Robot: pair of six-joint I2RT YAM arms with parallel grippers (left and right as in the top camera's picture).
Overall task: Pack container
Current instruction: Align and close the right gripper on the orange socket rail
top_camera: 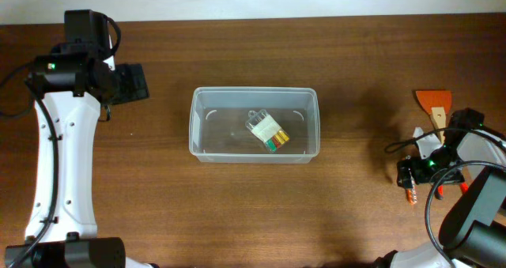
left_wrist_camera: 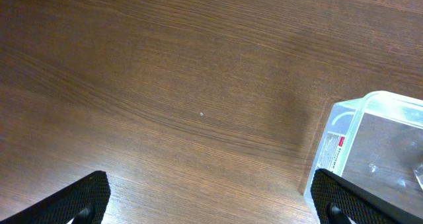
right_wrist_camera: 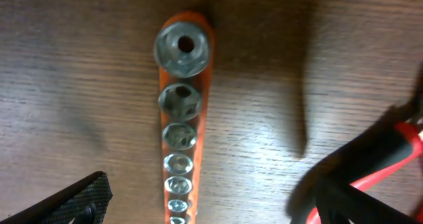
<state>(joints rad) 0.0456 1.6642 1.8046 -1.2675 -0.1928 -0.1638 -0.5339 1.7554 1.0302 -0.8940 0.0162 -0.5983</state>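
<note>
we're looking down on the wooden surface, and the container is sitting right in the middle of it, long side running left to right. inside it, a small clear case of coloured bits is lying tilted on the floor, a little right of centre.

over by the far left corner, the left claw is hanging released, its two fingers spread wide and nothing between them but bare wood. from its wrist view we're catching just the near corner of the container off to the right, with a white label showing on its wall.

at the right edge, the right claw is hovering low over an orange socket rail, also released. one finger is standing well off to the rail's left and the other side is showing as a dark blur to its right. the sockets are running down the rail from large to small. an orange scraper is lying near the far right corner, and a red-handled tool, too blurred to name, is lying just beside the claw.
</note>
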